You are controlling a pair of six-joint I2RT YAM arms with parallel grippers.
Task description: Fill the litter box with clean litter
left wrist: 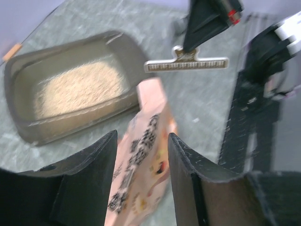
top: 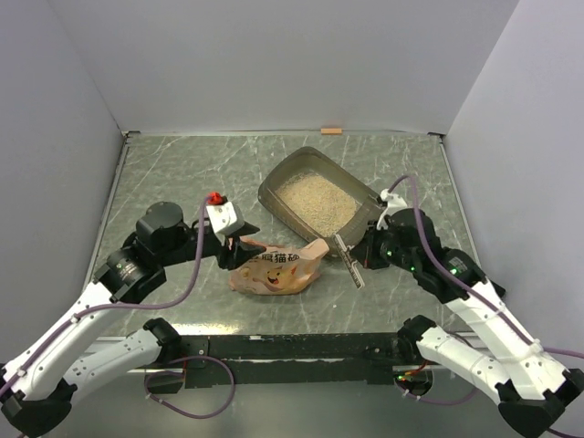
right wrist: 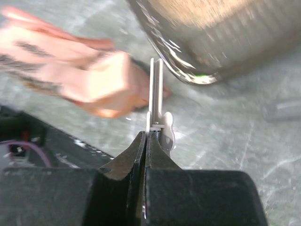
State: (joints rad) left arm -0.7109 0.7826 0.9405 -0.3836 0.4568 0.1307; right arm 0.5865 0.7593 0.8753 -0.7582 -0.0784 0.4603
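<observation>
The litter box [top: 276,185] sits angled at mid-table, a layer of pale clean litter [top: 316,202] in it. The crinkled orange-pink bag [top: 274,269] lies flat on the table in front of it. My left gripper [top: 239,251] is at the bag's left end. In the left wrist view its jaws [left wrist: 141,141] stand apart on either side of the bag [left wrist: 146,155], with a gap on the right side. My right gripper [right wrist: 146,136] is shut on the handle of a grey bag clip [right wrist: 156,94], held just off the box's near corner [right wrist: 211,47].
A small tan strip [top: 330,130] lies at the table's far edge by the back wall. Grey walls close in the left, right and back sides. The clip [top: 348,261] hangs between the bag and the right arm.
</observation>
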